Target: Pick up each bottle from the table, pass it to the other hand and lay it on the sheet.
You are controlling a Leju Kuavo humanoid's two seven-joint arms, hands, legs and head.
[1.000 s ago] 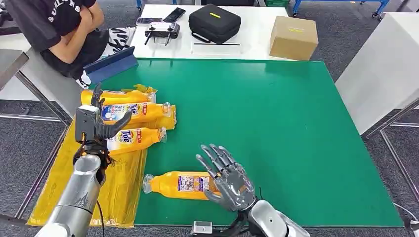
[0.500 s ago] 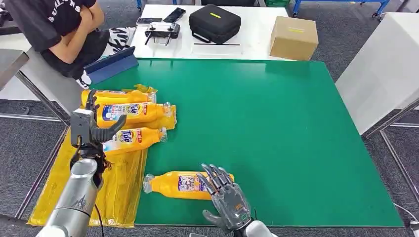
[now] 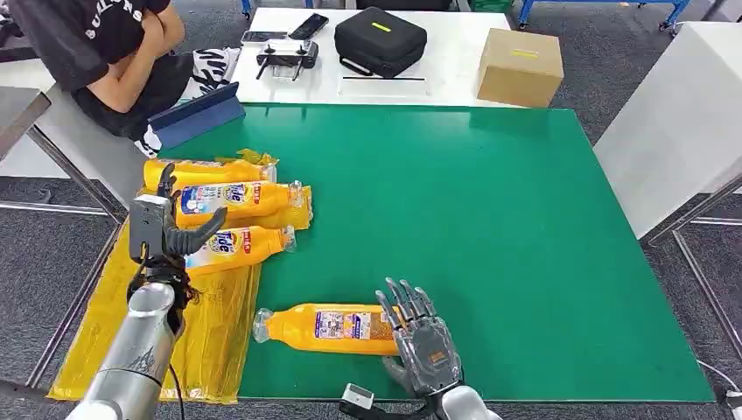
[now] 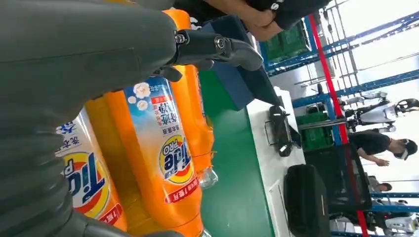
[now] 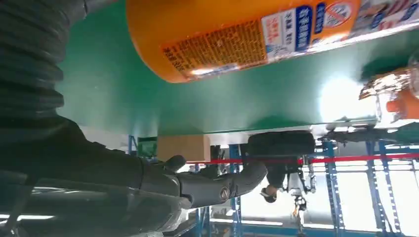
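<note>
On the green table, one bottle is lying near the front edge.
Right hand is sitting by its base, fingers spread apart (holding nothing); left hand is hanging open above three bottles on the yellow sheet.

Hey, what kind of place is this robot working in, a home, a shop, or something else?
Probably a robotics lab or test workshop, not a home. A green work table holds the trial, a white table behind it carries a handheld controller and a black equipment case, and blue metal racking lines the room.

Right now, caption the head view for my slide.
Open right hand beside last Tide bottle on green table; three bottles on yellow sheet.
</note>
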